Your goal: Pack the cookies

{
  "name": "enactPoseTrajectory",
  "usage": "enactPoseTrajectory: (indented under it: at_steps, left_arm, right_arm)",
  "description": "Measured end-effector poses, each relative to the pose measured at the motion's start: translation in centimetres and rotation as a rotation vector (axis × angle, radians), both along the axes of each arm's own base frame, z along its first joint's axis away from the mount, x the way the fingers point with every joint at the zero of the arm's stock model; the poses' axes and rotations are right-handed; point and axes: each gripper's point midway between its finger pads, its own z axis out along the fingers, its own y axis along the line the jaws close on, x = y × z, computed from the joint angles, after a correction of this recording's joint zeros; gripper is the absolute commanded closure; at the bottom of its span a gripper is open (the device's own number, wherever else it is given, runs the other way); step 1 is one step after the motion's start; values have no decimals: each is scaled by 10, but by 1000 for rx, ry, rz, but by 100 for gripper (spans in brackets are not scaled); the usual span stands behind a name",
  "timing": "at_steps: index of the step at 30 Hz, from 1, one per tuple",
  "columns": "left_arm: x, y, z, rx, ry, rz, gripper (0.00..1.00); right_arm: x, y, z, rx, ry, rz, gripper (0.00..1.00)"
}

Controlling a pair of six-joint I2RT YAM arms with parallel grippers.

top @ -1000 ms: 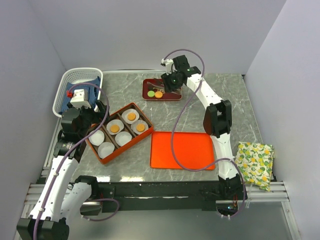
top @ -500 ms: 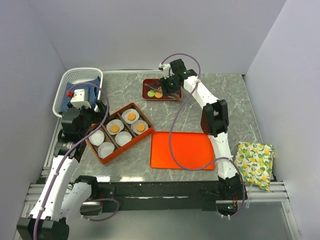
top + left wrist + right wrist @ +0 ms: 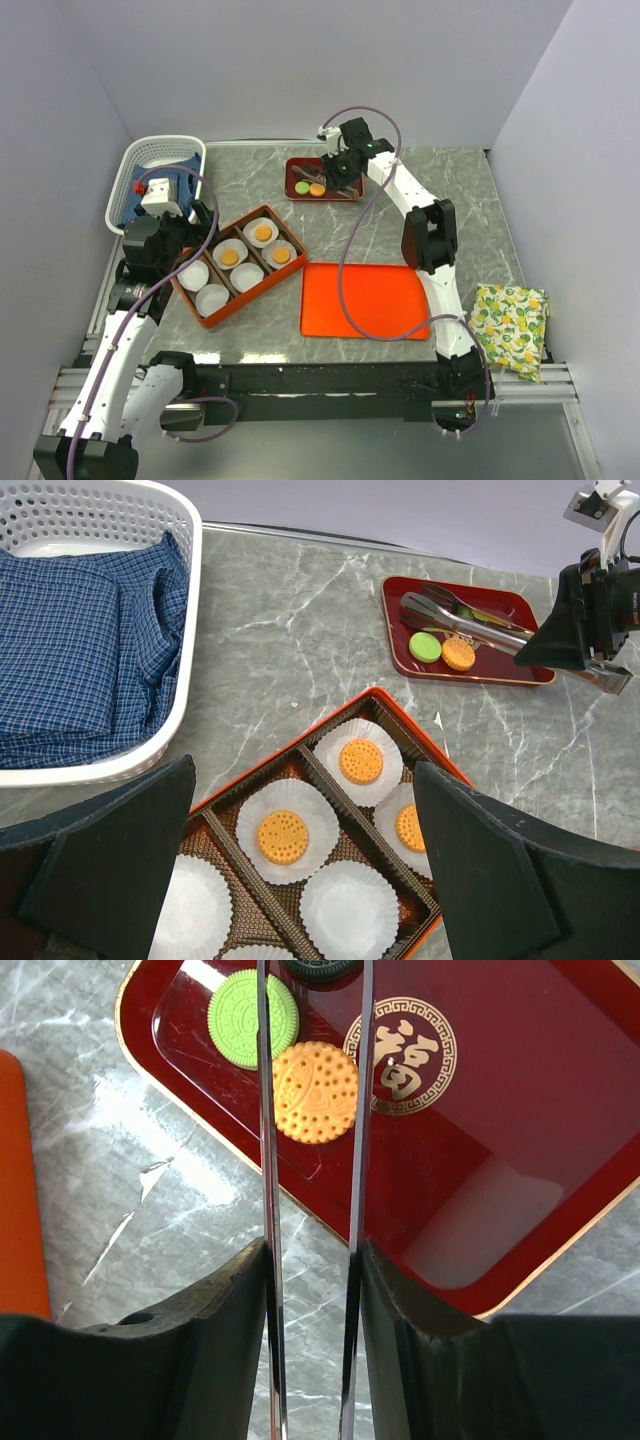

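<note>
My right gripper (image 3: pixel 312 1260) is shut on metal tongs (image 3: pixel 265 1160) over the dark red tray (image 3: pixel 480 1110). The two blades stand apart on either side of an orange cookie (image 3: pixel 315 1092). A green cookie (image 3: pixel 240 1018) and a black one (image 3: pixel 320 968) lie beside it. Three orange cookies (image 3: pixel 360 761) (image 3: pixel 283 837) (image 3: pixel 410 827) sit in white paper cups inside the orange box (image 3: pixel 205 240). My left gripper (image 3: pixel 303 780) hangs open above that box with nothing between its fingers.
A white basket (image 3: pixel 160 160) holding blue checked cloth stands at the far left. The flat orange lid (image 3: pixel 365 300) lies right of the box. A lemon-print cloth (image 3: pixel 512 325) is at the right edge. Walls close in on three sides.
My right gripper has moved down over the red tray with the tongs, and the blades have come closer together around the orange cookie. The left arm has stayed still.
</note>
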Motion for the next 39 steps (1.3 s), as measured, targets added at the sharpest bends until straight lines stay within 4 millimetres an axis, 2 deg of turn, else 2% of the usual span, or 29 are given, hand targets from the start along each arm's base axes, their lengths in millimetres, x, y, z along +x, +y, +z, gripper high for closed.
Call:
enactPoseTrajectory:
  at_steps: [9, 18, 21, 24, 28, 31, 35, 39]
  left_arm:
    - [0, 0, 0, 0, 0, 0, 4]
    - [0, 0, 0, 0, -1, 0, 4]
    - [0, 0, 0, 0, -2, 0, 4]
    - [0, 0, 1, 0, -2, 0, 4]
    - [-1, 0, 2, -1, -6, 0, 4]
    - [-2, 0, 3, -1, -11, 0, 4]
    - [-2, 2, 5, -1, -18, 8, 4]
    - [-4, 5, 9, 1, -30, 27, 4]
  right_arm:
    - [-7, -2, 5, 5, 3, 4, 71]
    - [-17, -2, 55, 49, -66, 17, 73]
    - [-19, -1, 64, 63, -80, 24, 74]
    - [-30, 0, 67, 74, -71, 39, 74]
    - [-58, 5, 73, 94, -43, 82, 74]
    - [-88, 19, 84, 120, -39, 148, 74]
    - [-136, 49, 103, 158, -52, 274, 75]
    - [-182, 78, 109, 183, -51, 408, 74]
